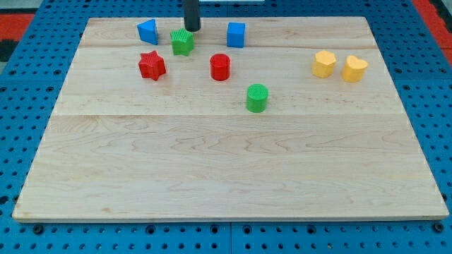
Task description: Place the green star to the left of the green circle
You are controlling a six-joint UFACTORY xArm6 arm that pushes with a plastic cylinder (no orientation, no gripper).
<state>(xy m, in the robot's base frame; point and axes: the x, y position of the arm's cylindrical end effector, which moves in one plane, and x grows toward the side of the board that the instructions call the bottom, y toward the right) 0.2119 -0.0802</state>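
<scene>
The green star (182, 42) sits near the view's top, left of centre, on the wooden board (226, 176). The green circle (257, 97), a short cylinder, stands lower and to the right of it, near the board's middle. My tip (192, 29) is just above and slightly right of the green star, touching or almost touching its upper edge. The red circle (220, 67) lies between the green star and the green circle.
A blue triangle-like block (147, 31) is left of the green star and a blue cube (236, 34) is right of my tip. A red star (152, 65) sits below the blue triangle. Two yellow blocks (324, 63) (354, 68) stand at the right.
</scene>
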